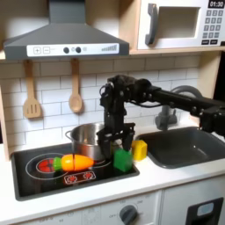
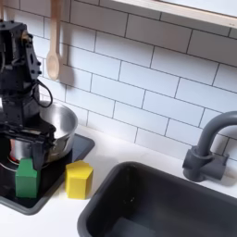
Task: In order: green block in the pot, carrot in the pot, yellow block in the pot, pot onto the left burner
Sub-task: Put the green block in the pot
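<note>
The silver pot (image 1: 83, 138) (image 2: 54, 128) stands at the back of the black cooktop. In front of it lies the orange carrot (image 1: 74, 162), by the red rings of the left burner (image 1: 40, 164). The green block (image 1: 122, 160) (image 2: 26, 178) sits at the cooktop's front corner, on the first exterior view's right. The yellow block (image 1: 139, 149) (image 2: 79, 179) rests just off the cooktop, beside the green one. My gripper (image 1: 116, 143) (image 2: 25, 141) hangs open just above the green block, next to the pot's rim, with nothing between its fingers.
A dark sink (image 1: 180, 146) (image 2: 157, 202) with a grey faucet (image 1: 167, 111) (image 2: 207, 148) lies beyond the blocks on the first exterior view's right. A wooden slotted spatula and a wooden spoon hang on the tiled wall under the range hood (image 1: 61, 39). A microwave (image 1: 180, 24) sits overhead.
</note>
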`<state>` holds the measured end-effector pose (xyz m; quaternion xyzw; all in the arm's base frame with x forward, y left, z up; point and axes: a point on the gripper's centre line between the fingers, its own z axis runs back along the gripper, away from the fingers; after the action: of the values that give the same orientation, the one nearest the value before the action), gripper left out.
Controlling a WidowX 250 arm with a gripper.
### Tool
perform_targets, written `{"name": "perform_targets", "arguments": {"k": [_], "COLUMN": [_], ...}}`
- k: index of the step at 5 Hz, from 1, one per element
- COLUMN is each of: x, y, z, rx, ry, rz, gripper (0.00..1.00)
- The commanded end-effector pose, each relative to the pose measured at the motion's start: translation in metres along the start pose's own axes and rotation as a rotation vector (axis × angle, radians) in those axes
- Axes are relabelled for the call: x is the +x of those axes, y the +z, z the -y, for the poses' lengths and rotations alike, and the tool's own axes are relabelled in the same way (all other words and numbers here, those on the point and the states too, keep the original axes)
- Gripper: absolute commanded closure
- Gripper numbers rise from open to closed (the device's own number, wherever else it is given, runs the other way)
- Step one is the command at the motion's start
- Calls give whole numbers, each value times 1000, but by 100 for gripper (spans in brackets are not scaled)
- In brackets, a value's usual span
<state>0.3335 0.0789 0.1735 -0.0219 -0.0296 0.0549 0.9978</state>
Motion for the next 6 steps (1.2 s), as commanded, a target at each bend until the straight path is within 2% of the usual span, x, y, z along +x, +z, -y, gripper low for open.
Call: {"name": "perform_targets", "arguments": {"k": [1,2,4,6], "x": [3,4,0,-7], "y": [-2,2,-10,-15], "z": [12,15,10,10], "rx": [-3,-6,-17,-14], "ry": [-22,-25,-5,-15], "rz": [0,11,-8,-26], "gripper": [0,0,0,0]}}
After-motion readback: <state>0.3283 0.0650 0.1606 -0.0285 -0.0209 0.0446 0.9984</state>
